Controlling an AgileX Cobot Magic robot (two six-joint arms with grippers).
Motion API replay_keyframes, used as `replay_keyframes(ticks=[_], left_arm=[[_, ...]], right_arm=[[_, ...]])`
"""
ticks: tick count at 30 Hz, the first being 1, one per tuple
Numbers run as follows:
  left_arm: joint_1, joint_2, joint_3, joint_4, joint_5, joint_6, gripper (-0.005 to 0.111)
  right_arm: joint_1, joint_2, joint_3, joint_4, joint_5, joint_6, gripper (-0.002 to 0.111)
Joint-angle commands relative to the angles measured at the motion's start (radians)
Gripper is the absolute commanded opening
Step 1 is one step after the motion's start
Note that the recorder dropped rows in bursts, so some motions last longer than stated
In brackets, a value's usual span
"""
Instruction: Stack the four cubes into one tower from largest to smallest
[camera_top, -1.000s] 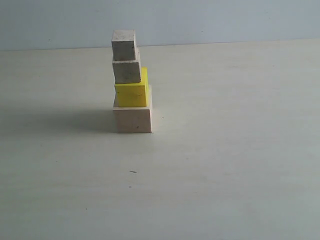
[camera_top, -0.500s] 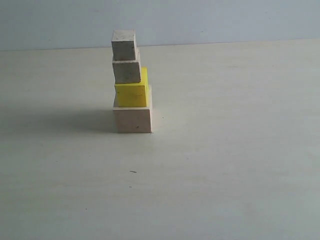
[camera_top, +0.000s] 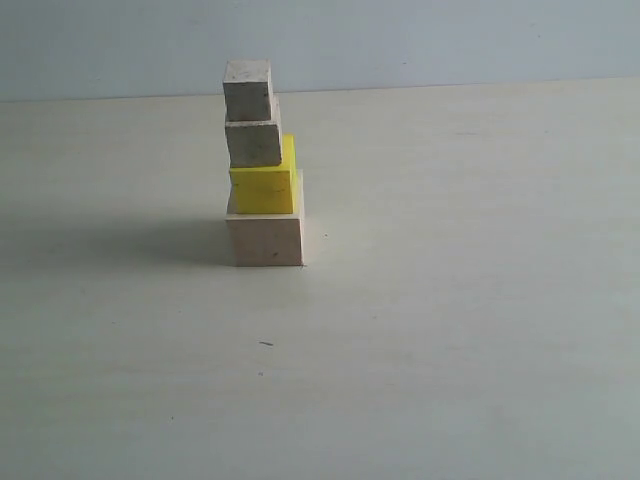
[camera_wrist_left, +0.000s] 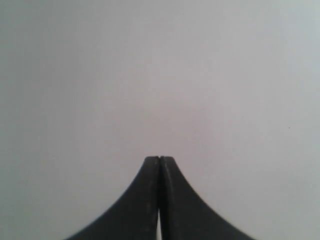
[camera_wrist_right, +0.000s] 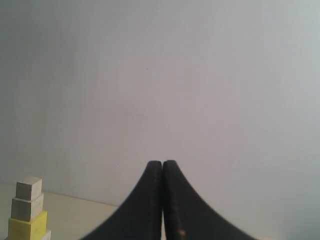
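On the pale table (camera_top: 450, 350), left of centre in the exterior view and towards the far edge, stands the tower (camera_top: 262, 170), four cubes high, upright, nothing touching it. A plain pale wall (camera_top: 450, 40) runs behind the table. The tower's shadow falls to the left across the table.

At the bottom is the largest cube (camera_top: 265, 240), pale wood, flat on the table. Next up is the yellow cube (camera_top: 264, 190), resting on the largest one with a thin margin of wood showing at the right. The third cube (camera_top: 252, 143), pale wood, sits on the yellow one, shifted left so a strip of yellow shows at its right side. The smallest cube (camera_top: 247, 90), pale wood, is on top, a bit left of the one under it.

The right wrist view catches the same tower at the picture's edge: smallest cube (camera_wrist_right: 28, 188), third cube (camera_wrist_right: 26, 208), yellow cube (camera_wrist_right: 27, 227), the base mostly cut off.

The left hand (camera_wrist_left: 159, 159) has its fingers pressed together, gripping nothing, with only blank wall in front of it. The right hand (camera_wrist_right: 163, 162) is also closed tight and empty, well apart from the tower. Neither hand appears in the exterior view.
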Motion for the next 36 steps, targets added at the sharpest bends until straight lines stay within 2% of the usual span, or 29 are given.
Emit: replay_keyframes(ticks=[1, 23, 25, 28, 31, 34, 36], left_arm=[[0.001, -0.004, 0.006, -0.013, -0.003, 0.003, 0.0], [0.001, -0.007, 0.006, 0.01, -0.01, -0.016, 0.0], [0.011, -0.011, 0.006, 0.115, -0.006, -0.11, 0.0], [0.031, -0.011, 0.018, 0.379, 0.001, -0.381, 0.0], [0.055, -0.011, 0.04, 0.751, 0.052, -0.754, 0.0], [0.077, -0.011, 0.066, 1.11, 0.172, -1.022, 0.0], [0.086, -0.011, 0.081, 1.264, 0.284, -1.179, 0.0]], right_arm=[[-0.002, 0.0, 0.0, 0.004, 0.006, 0.0, 0.0], [-0.002, 0.0, 0.0, -0.001, 0.006, 0.0, 0.0], [-0.002, 0.0, 0.0, -0.001, 0.006, 0.0, 0.0], [-0.002, 0.0, 0.0, -0.001, 0.006, 0.0, 0.0], [-0.002, 0.0, 0.0, -0.001, 0.006, 0.0, 0.0], [-0.002, 0.0, 0.0, 0.004, 0.006, 0.0, 0.0], [-0.002, 0.0, 0.0, 0.003, 0.006, 0.0, 0.0]])
